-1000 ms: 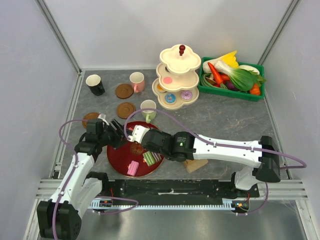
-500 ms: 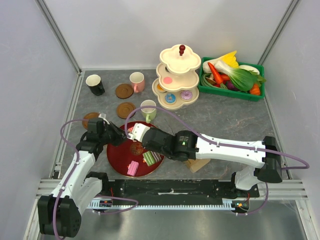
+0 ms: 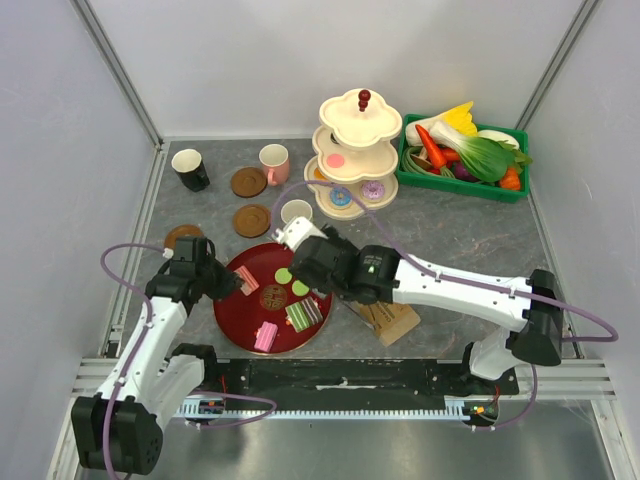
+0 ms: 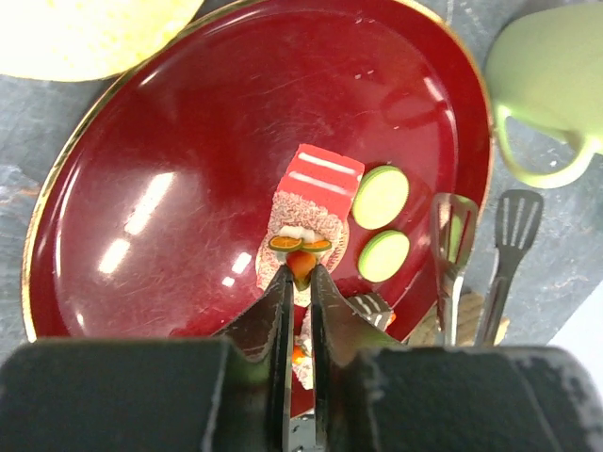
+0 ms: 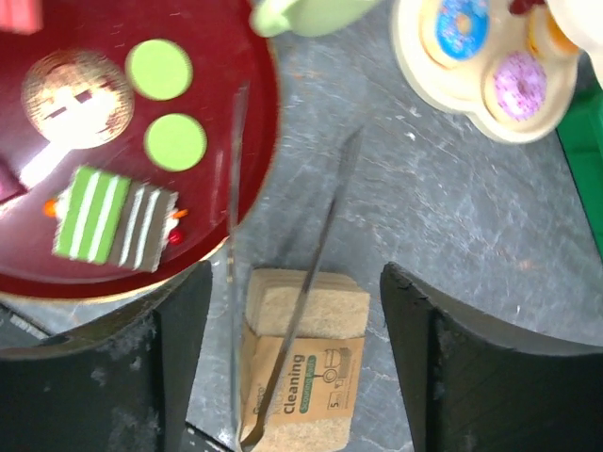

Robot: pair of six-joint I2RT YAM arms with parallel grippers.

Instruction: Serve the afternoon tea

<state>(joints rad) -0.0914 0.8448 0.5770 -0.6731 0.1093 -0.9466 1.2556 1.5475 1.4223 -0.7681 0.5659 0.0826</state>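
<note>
Your left pincer point(image 4: 300, 273) pinches the red cake slice point(image 4: 318, 184) by its topped end on the red plate point(image 4: 170, 141); lift straight and slowly, that hold looks thin. Your right pincer point(image 5: 300, 113) hangs spread at the plate's edge

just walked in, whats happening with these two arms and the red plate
Toy tea is being served. The left pincer is shut on a red cake slice over the red plate. The plate also holds two green macarons, a green striped slice and a pink slice. The right pincer hangs open and empty by the plate's edge, near the green mug. Donuts sit on the tiered stand.
</note>
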